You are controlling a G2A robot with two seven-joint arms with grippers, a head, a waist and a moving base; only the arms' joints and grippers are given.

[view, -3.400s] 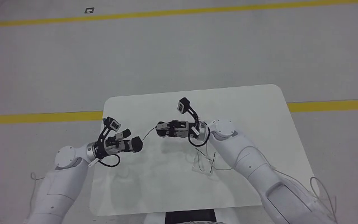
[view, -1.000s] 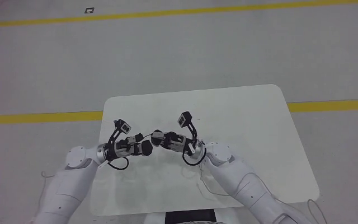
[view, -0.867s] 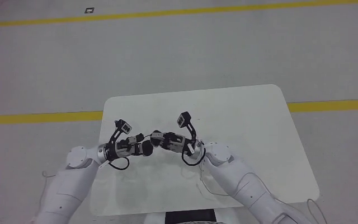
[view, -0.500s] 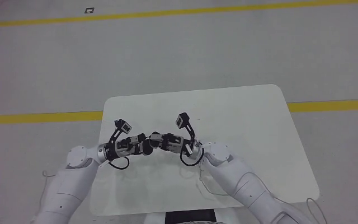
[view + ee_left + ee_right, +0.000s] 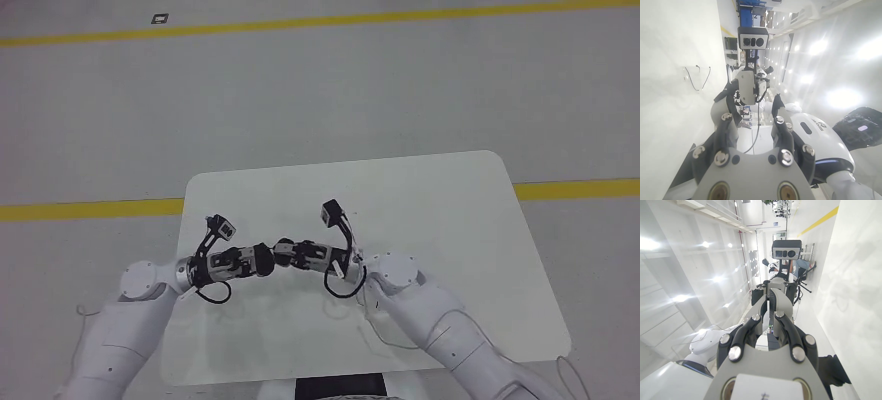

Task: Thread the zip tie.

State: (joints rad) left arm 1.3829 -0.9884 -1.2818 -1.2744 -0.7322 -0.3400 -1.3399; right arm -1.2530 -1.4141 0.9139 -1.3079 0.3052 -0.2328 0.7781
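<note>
Both arms meet tip to tip above the left part of the white table (image 5: 450, 200). My right gripper (image 5: 283, 250) has its fingers (image 5: 780, 302) pressed close together. In the left wrist view I see it head-on, with a thin dark zip tie (image 5: 757, 121) running out of it toward my left gripper's palm. My left gripper (image 5: 264, 258) is open, its two fingers (image 5: 779, 106) spread wide on either side of the right gripper (image 5: 745, 89) and the tie. How the tie sits inside the right fingers is hidden.
Several loose dark zip ties (image 5: 696, 79) lie on a clear bag on the table, beside the right arm. The far and right parts of the tabletop are bare white. Grey floor with yellow lines (image 5: 100, 210) surrounds the table.
Since 3.4 s ago the left gripper has travelled toward the right one and the gap between them has gone. Over the last second the tips drew slightly apart.
</note>
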